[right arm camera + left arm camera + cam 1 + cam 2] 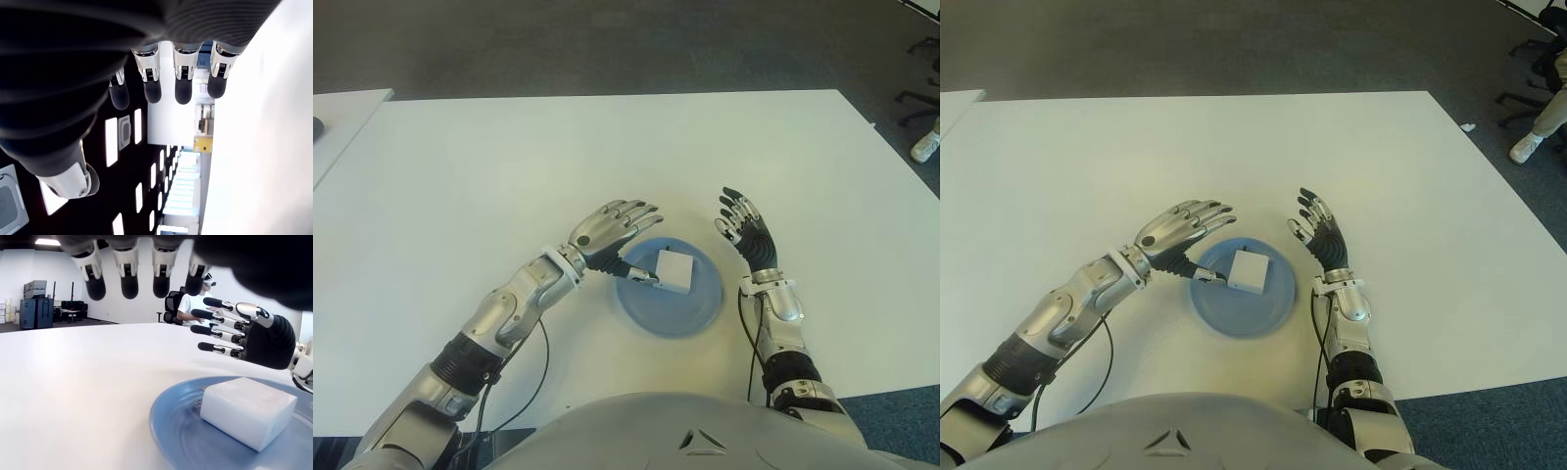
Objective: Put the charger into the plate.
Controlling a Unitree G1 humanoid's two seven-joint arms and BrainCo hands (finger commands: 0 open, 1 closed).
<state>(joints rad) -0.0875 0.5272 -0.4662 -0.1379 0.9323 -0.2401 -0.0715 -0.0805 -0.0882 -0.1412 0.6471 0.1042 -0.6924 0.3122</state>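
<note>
A white block-shaped charger [673, 271] lies inside the round blue plate [675, 311] on the white table, in the plate's upper middle. My left hand [612, 233] hovers at the plate's upper left edge, fingers stretched out flat, thumb reaching toward the charger; it holds nothing. In the left wrist view the charger [247, 411] rests on the plate [181, 431] below the spread fingers [129, 286]. My right hand [742, 228] stands to the right of the plate, fingers spread upward and empty.
The white table [509, 166] extends far to the back and both sides. A second table edge [337, 113] shows at the far left. A person in a headset [198, 301] sits beyond the table, with office chairs [920, 93] at the far right.
</note>
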